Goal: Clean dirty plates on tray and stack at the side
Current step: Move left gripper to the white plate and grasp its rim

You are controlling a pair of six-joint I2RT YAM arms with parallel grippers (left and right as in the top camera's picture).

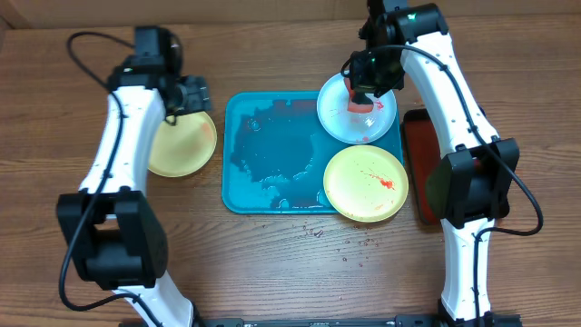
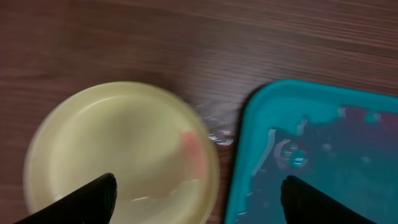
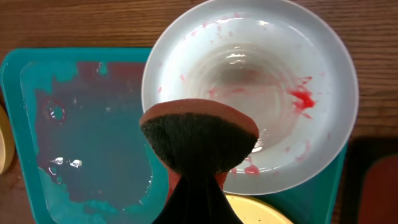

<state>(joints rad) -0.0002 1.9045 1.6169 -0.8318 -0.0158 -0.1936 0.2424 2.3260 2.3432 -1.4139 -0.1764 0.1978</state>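
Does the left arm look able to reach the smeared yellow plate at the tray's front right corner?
Probably yes. The left gripper is open, and the tray between it and that yellow plate is unobstructed; the right gripper, holding a sponge, sits farther back over the white plate.

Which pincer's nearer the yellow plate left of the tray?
Left. The left pincer is above that yellow plate; the right pincer is across the tray, over the white plate.

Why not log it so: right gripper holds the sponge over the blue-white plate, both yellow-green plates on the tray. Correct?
Only one yellow-green plate is on the tray; the other plate lies on the table left of it, as the overhead view shows. The rest stands.
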